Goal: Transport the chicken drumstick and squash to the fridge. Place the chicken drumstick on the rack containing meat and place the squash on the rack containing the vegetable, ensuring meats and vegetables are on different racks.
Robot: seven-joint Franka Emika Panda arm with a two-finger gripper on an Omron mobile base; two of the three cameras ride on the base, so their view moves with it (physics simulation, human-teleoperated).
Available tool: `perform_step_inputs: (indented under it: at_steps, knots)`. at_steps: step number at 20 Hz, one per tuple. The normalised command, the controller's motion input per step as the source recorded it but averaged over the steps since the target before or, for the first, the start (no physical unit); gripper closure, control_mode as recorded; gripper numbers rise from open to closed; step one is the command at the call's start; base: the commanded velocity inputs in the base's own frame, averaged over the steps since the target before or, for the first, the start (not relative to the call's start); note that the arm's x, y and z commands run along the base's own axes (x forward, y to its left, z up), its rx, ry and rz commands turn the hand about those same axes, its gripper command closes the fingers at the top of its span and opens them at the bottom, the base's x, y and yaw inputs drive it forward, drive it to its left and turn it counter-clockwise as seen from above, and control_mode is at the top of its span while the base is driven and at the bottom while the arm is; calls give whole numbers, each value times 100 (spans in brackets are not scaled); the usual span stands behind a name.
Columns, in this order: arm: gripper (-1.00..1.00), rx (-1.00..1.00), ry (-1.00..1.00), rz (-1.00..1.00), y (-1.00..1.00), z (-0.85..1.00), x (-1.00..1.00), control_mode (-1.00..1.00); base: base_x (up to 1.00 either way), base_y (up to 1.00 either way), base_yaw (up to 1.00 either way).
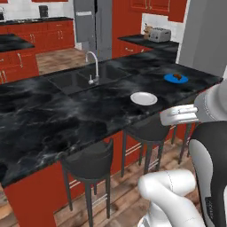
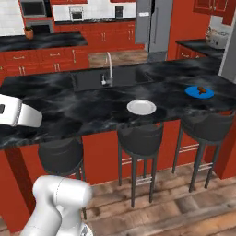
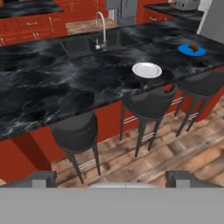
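The chicken drumstick (image 1: 178, 76) (image 2: 201, 89) (image 3: 193, 46) is a small brown lump lying on a blue plate (image 1: 170, 80) (image 2: 193, 93) (image 3: 185, 51) near the right end of the black marble counter. The squash is out of view. The fridge (image 1: 93, 26) (image 2: 154, 23) (image 3: 127, 6) stands shut at the back of the kitchen, so its racks are hidden. My gripper (image 3: 111, 183) is open and empty. Its two dark fingertips (image 3: 41, 178) stand wide apart. It hangs well back from the counter, over the floor in front of the stools.
A bare white plate (image 1: 143, 98) (image 2: 141, 107) (image 3: 147, 70) lies near the counter's front edge. Behind it are a sink with a faucet (image 1: 94, 66) (image 2: 109, 68) (image 3: 101, 30). Three dark stools (image 1: 91, 165) (image 2: 140, 138) (image 3: 148, 103) line the front. A tall grey panel (image 1: 204, 40) rises at the right.
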Motion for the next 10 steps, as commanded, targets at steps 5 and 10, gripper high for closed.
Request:
perform_step_inputs:
  at_steps: [5, 10]
  knots:
    - [-100, 0, 0, 0, 0, 0, 0, 100, 48, -100, 44]
    - [-100, 0, 0, 0, 0, 0, 0, 100, 21, -100, 31]
